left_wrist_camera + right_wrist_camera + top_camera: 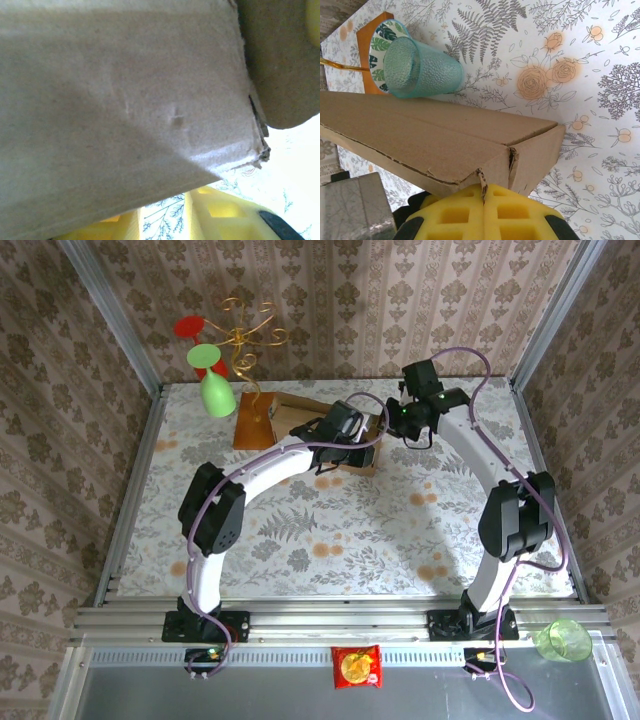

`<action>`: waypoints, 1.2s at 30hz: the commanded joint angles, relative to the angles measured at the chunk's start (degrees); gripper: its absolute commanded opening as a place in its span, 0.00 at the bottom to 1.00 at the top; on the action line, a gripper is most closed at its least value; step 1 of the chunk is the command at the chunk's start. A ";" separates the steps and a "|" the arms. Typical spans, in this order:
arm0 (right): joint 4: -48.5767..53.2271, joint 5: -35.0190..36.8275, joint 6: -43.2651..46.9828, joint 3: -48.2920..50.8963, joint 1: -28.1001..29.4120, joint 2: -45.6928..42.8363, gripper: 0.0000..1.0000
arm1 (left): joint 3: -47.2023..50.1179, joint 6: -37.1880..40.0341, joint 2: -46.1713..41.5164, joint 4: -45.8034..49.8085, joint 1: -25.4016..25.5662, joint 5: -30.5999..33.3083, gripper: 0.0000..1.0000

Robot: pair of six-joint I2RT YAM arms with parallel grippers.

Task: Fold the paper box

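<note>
Paper box [435,130] lies at the far middle of the table [350,530], just beside the wooden slab [363,39] and the teal cup [420,67]. Right gripper [484,212] pads look closed on its frayed corner seam; left gripper [165,220] fingers stand apart against a panel, perhaps gripping it. Risk: with a single sure pinch, any crease push slides the carton into the cup or rips that seam.

From above, the left arm's wrist covers the middle of the paper box [300,415]. In the left wrist view the cardboard is close and blurred and runs off the top and left edges. The right end effector [482,212] is cut off by the bottom edge, but its hold on the cardboard can be seen in its own wrist view.
</note>
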State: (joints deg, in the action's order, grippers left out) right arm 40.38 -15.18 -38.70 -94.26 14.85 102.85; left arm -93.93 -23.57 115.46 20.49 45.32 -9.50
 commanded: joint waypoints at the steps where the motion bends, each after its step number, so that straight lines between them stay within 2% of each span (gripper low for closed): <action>1: 0.77 0.06 -2.98 -1.27 0.77 1.43 0.00 | -0.29 -0.48 0.73 -1.09 -0.48 -1.24 0.27; 13: 0.80 -1.58 -5.35 -3.78 0.47 2.95 0.00 | -0.07 -0.45 0.99 -1.02 -1.40 -1.85 0.26; 21: -0.54 -0.71 -4.73 -0.73 0.84 2.35 0.00 | -0.20 -0.59 1.07 -1.07 -1.59 -2.02 0.26; 36: -3.45 11.70 4.16 7.96 6.45 -1.86 0.00 | 0.59 -1.56 -0.51 -1.87 -1.74 -2.18 0.26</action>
State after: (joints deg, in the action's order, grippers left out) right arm 33.76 -7.53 -38.04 -89.49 19.25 101.73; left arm -93.89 -23.99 115.57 20.18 44.07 -10.96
